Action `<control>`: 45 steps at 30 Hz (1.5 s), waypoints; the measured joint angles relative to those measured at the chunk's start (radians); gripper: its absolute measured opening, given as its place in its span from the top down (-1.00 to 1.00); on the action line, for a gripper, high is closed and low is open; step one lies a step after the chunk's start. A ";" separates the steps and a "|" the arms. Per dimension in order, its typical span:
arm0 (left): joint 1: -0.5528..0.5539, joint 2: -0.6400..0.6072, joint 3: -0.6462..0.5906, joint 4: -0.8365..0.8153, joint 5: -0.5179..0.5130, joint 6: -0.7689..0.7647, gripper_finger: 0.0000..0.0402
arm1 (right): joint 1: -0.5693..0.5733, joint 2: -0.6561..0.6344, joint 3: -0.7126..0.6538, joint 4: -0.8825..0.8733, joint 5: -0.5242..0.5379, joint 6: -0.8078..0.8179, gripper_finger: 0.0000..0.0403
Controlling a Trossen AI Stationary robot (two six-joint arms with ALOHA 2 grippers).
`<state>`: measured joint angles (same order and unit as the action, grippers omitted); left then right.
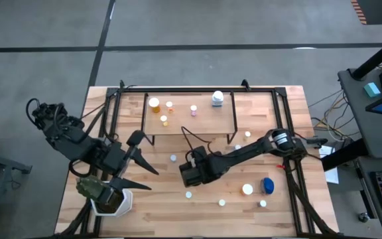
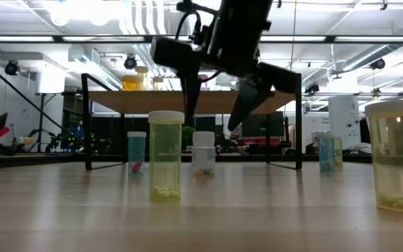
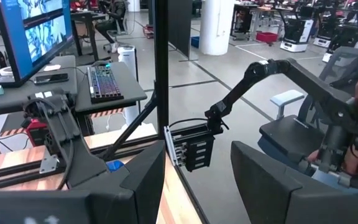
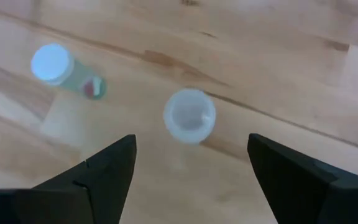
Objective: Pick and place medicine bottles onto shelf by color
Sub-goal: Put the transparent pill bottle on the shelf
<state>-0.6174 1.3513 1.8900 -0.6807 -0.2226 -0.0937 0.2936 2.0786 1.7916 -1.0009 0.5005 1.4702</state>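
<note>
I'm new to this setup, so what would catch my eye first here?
The right gripper hangs open straight above a small white-capped bottle near the table's middle. Behind it, the low shelf carries a few bottles at the table's far edge, while the left gripper waits beside a potted cactus.

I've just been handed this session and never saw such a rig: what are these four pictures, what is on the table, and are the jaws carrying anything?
Two dark robot arms work at a wooden table. One picture looks straight down, one looks level across the tabletop, and two come from cameras on the wrists. Small medicine bottles stand scattered on the table, and several already stand on the low wooden shelf. The right gripper hangs over a white-capped bottle with its jaws open on either side, holding nothing; a pale blue bottle stands nearby. The left gripper waits at the table's left edge, jaws apart and empty, beside a potted cactus.
</note>
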 joint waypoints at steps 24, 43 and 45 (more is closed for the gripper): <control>0.000 -0.011 0.000 0.008 -0.022 -0.003 0.17 | -0.022 0.072 -0.008 0.064 0.022 -0.058 0.07; 0.000 -0.011 -0.019 0.019 -0.022 -0.006 0.17 | 0.004 0.019 -0.009 0.045 0.023 -0.108 0.31; 0.000 -0.013 -0.019 0.019 -0.022 -0.006 0.17 | 0.018 -0.002 -0.009 0.040 0.023 -0.124 0.31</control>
<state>-0.6174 1.3383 1.8709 -0.6617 -0.2447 -0.0998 0.3119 2.0768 1.7828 -0.9614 0.5230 1.3463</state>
